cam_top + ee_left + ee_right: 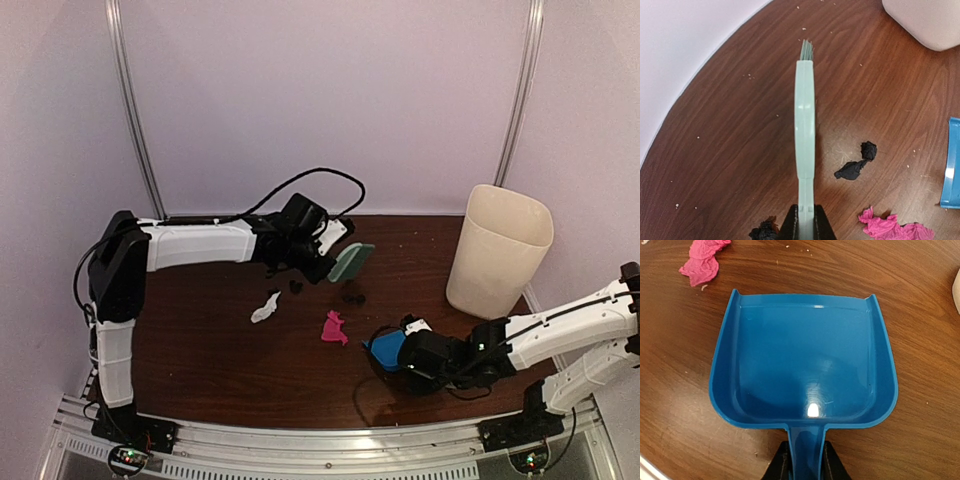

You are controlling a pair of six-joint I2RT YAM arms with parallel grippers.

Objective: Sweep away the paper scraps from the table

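My left gripper (pixel 322 263) (pixel 805 221) is shut on the handle of a mint-green brush (pixel 351 262) (pixel 804 125), held above the table (pixel 220 350) at mid-back. Paper scraps lie below it: a black scrap (pixel 352 296) (pixel 856 162), a smaller black scrap (pixel 296 286) (pixel 763 231), a white scrap (pixel 266 307) and a pink scrap (pixel 334 328) (pixel 890 226) (pixel 702 260). My right gripper (pixel 415 356) (pixel 806 461) is shut on the handle of a blue dustpan (pixel 386 349) (pixel 805 360), which rests empty on the wood just right of the pink scrap.
A tall cream bin (pixel 498 250) (pixel 925 20) stands at the back right of the table. A black cable loops behind the left arm near the back wall. Tiny pale crumbs speckle the wood. A silver rail runs along the front edge.
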